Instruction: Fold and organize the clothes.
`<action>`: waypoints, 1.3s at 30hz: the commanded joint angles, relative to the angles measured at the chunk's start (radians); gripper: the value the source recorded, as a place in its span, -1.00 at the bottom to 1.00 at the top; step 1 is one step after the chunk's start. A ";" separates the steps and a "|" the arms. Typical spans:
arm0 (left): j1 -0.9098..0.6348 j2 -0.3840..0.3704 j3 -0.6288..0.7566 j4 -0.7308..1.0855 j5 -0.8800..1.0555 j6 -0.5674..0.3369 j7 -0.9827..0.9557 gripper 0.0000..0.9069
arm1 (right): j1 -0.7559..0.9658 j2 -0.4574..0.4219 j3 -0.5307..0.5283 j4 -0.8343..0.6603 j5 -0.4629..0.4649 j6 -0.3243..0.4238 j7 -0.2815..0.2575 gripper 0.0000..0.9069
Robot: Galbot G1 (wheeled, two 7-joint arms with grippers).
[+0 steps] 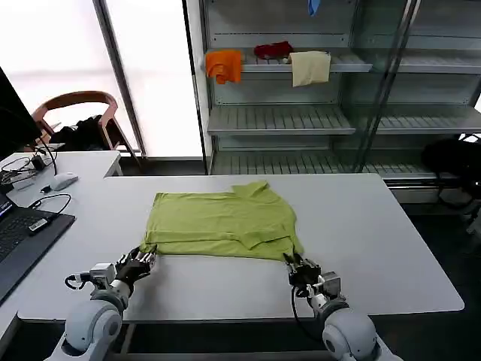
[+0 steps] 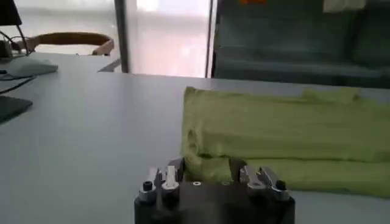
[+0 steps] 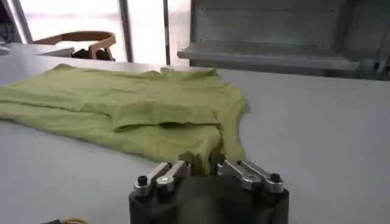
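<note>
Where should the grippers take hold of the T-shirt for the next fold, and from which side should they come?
Probably at the two near corners of the T-shirt, coming low from the robot's side. It lies flat on the table, partly folded, with its near edge towards the robot. The left gripper and right gripper are each at a corner.

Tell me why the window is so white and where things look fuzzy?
Head view: daylight overexposes the tall glass window to plain white, while the lime yellow-green thin cotton T-shirt is evenly lit. Left wrist view: the window glares too, and the curved wooden chair behind is soft. Right wrist view: the grey metal shelf is blurred.
</note>
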 commanded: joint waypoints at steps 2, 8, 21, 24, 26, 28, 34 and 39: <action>-0.008 0.001 -0.001 0.035 -0.003 -0.003 0.011 -0.96 | -0.003 0.000 0.000 0.000 0.000 0.002 -0.003 -0.62; -0.007 0.002 -0.001 0.045 0.003 -0.013 0.028 -0.98 | -0.003 -0.001 0.003 0.001 0.000 0.004 -0.002 -1.00; 0.037 0.029 -0.002 -0.065 0.029 0.006 -0.046 -1.00 | -0.025 -0.051 0.017 0.084 0.030 -0.028 0.012 -1.00; 0.073 0.035 -0.009 -0.110 0.031 0.031 -0.086 -1.00 | -0.052 -0.098 0.036 0.143 0.055 -0.044 0.016 -1.00; 0.123 0.036 -0.016 -0.159 0.040 0.043 -0.115 -1.00 | -0.077 -0.128 0.052 0.173 0.074 -0.064 0.018 -1.00; 0.175 0.032 -0.028 -0.216 0.056 0.052 -0.144 -1.00 | -0.122 -0.152 0.069 0.208 0.083 -0.069 0.014 -1.00; 0.323 -0.013 -0.048 -0.330 0.125 0.051 -0.230 -1.00 | -0.242 -0.195 0.092 0.296 0.086 -0.074 0.011 -1.00; 0.417 -0.050 -0.058 -0.412 0.180 0.024 -0.290 -1.00 | -0.291 -0.203 0.095 0.324 0.083 -0.072 0.014 -1.00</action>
